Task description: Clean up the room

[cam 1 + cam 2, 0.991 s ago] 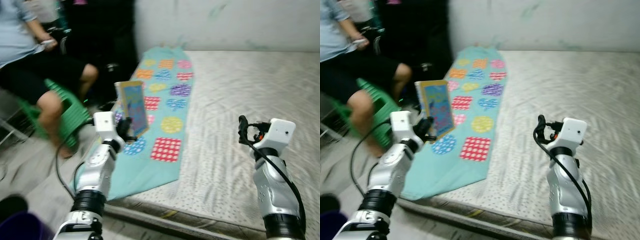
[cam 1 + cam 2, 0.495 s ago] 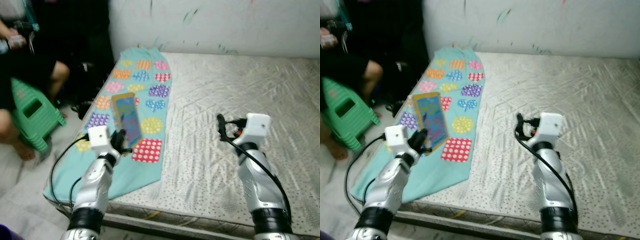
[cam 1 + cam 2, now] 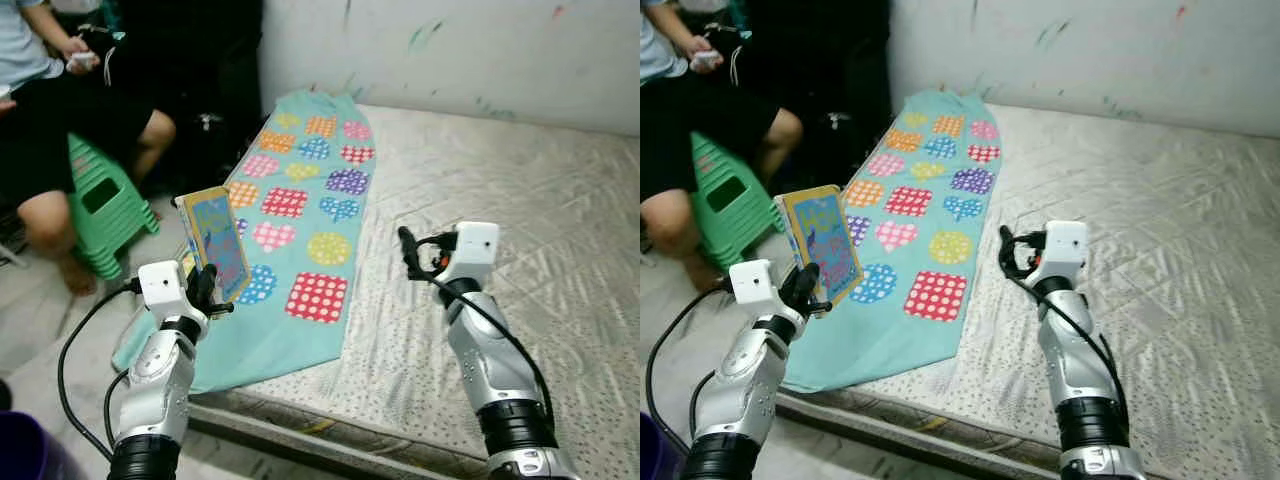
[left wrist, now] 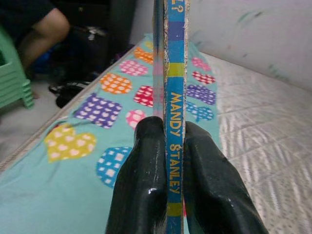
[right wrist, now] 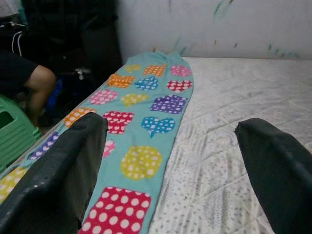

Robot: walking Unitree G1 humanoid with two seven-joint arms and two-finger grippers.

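**Book in hand at the mattress edge, nowhere yet to put it**

The left gripper [image 4: 168, 161] has its two black fingers [image 4: 144, 165] pressed tight on the spine edge of a thin blue picture book with a bright, colourful cover [image 3: 217, 243]. The book stands upright, tipped a little back, above the near corner of the teal cloth printed with dotted hearts, circles and squares [image 3: 300, 200]. That cloth runs lengthways down the side of the bare grey quilted mattress [image 3: 520, 220], its near corner drooping off the edge.

The right gripper [image 5: 170, 161] is spread wide with nothing between its fingers, held over the mattress just beside the cloth's long edge.

Beyond the far side of the cloth from the mattress, a person sits on a green plastic stool [image 3: 100, 205], their knees near the cloth's upper half.

From where I stand, the step in hand looks like carrying the book off to wherever it belongs. Doing it well means holding that pinch firm, because the grip is low on a tall, thin thing and any quick swing of the arm could lever it loose. Best keep the book upright and close to the body while turning, and swing away from the seated person's legs. The free gripper could steady the cover if it starts to wobble. I can see no shelf or box for it from here.
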